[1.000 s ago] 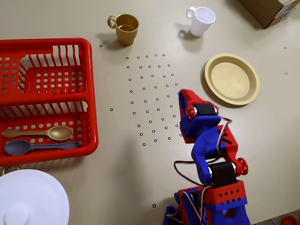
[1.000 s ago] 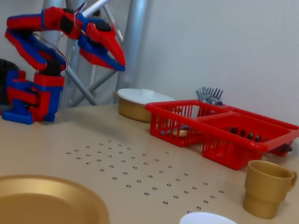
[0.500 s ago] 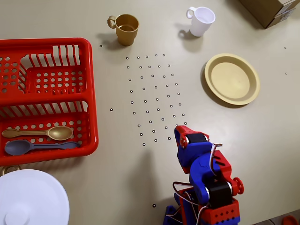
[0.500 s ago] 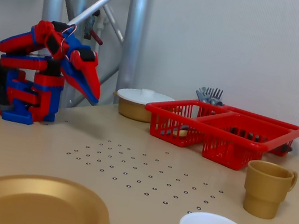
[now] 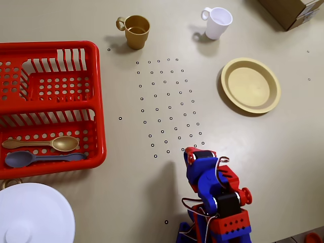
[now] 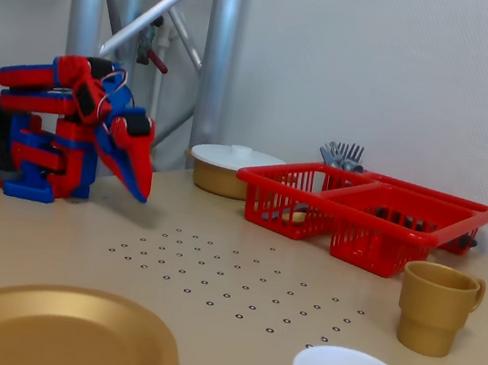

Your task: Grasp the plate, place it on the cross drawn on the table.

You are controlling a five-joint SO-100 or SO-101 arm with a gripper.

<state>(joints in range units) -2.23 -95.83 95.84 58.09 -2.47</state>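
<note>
The plate (image 5: 250, 85) is a gold-coloured round dish lying flat at the right of the table in the overhead view; in the fixed view (image 6: 46, 337) it is at the near left. My red and blue gripper (image 5: 195, 153) is folded back near the arm's base, well short of the plate and to its lower left. In the fixed view the gripper (image 6: 140, 191) points down just above the table with its jaws together and nothing in them. No drawn cross shows; a grid of small ring marks (image 5: 167, 104) covers the middle of the table.
A red dish basket (image 5: 98, 101) holding a gold spoon (image 5: 50, 144) and a grey spoon (image 5: 35, 158) stands at the left. A gold cup (image 5: 135, 31) and a white cup (image 5: 216, 22) stand at the back. A white-lidded pot (image 5: 33, 215) and a cardboard box (image 5: 293, 11) sit in corners.
</note>
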